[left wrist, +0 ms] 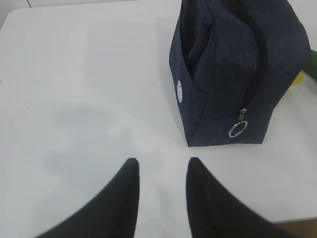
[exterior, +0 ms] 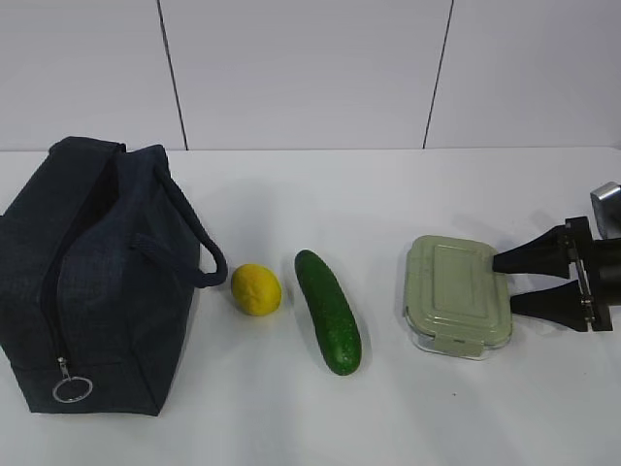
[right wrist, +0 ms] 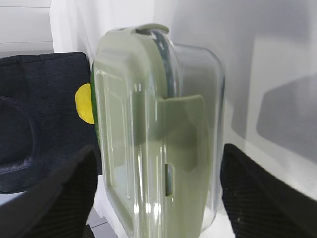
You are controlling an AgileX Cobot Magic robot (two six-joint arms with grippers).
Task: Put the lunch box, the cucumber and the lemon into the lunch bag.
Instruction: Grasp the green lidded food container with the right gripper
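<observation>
The navy lunch bag (exterior: 97, 282) stands at the left, its zipper open and its ring pull (exterior: 73, 388) hanging at the front. The lemon (exterior: 256, 289) and the cucumber (exterior: 328, 311) lie on the table to its right. The lunch box (exterior: 456, 296) with its sage-green lid sits further right. My right gripper (exterior: 505, 282) is open at the box's right end, one finger above it and one below. In the right wrist view the box (right wrist: 153, 148) fills the gap between the fingers (right wrist: 74, 193). My left gripper (left wrist: 162, 166) is open and empty over bare table, short of the bag (left wrist: 223, 74).
The white table (exterior: 310, 204) runs back to a white panelled wall (exterior: 310, 68). Its front edge (left wrist: 297, 218) shows near my left gripper. The bag's loop handles (exterior: 194, 243) hang toward the lemon. A white logo (left wrist: 180, 91) marks the bag's side.
</observation>
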